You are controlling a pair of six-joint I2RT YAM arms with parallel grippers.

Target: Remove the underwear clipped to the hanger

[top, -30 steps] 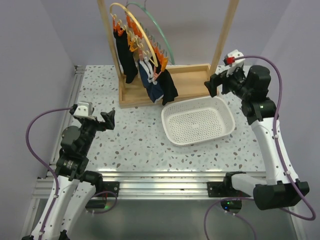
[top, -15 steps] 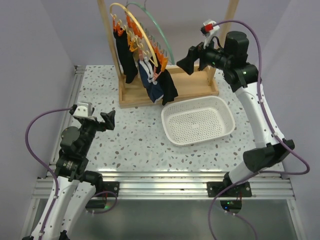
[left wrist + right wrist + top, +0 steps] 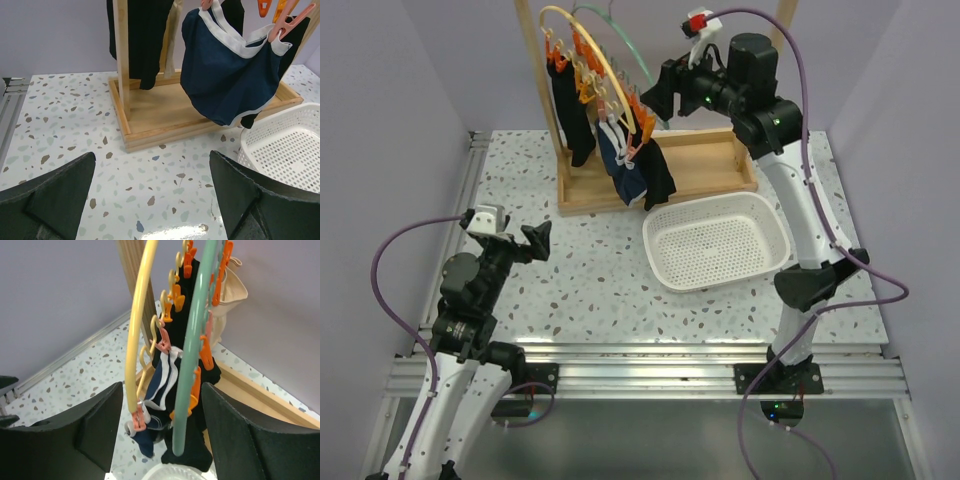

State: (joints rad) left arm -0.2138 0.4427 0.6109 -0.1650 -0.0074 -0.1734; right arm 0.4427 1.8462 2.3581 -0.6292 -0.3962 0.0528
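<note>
Above the speckled table [image 3: 580,290], the left gripper [image 3: 525,243] sits near-left, jaws spread, empty. Beyond the white basket [image 3: 772,222], the underwear [image 3: 620,160] hangs clipped to the hoop hanger [image 3: 582,45]. The right gripper [image 3: 658,92], likewise open, hovers just right of it; closing there could snag a hoop, not cloth.

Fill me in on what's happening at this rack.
The right gripper is raised beside the ring hangers, jaws open, holding nothing. The underwear hangs clipped to them on the wooden rack; none is in the white basket. The left gripper hovers well above the table, open.
</note>
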